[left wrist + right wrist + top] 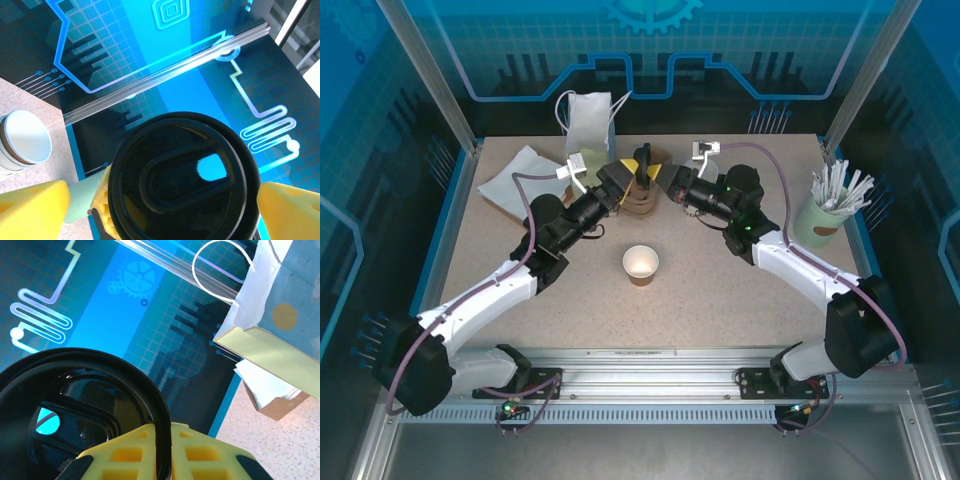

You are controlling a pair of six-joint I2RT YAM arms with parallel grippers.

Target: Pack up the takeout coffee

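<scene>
The black lid is held on edge in the air, toward the back and about midway across, just in front of the white paper bag [588, 120]. A stack of brown cardboard pieces shows in the top view, with the black lid [185, 170] above it. Both arms reach in to this point from opposite sides. The left gripper [635, 180] is spread wide: in the left wrist view its two yellow fingers [30, 207] stand one at each side of the lid, and contact with the lid cannot be confirmed. The right gripper [162, 450] is clamped on the rim of the lid, with its yellow fingers [125, 455] pressed together over the rim edge. A paper cup [641, 263], open and lidless, stands nearer the arm bases and apart from the lid. A white cup [22, 142] stands on the table near the back wall, left of the lid in the left wrist view. A grey flat sheet [515, 180] lies at the back left. A pale green holder [825, 225] of white sticks stands at the right edge.
</scene>
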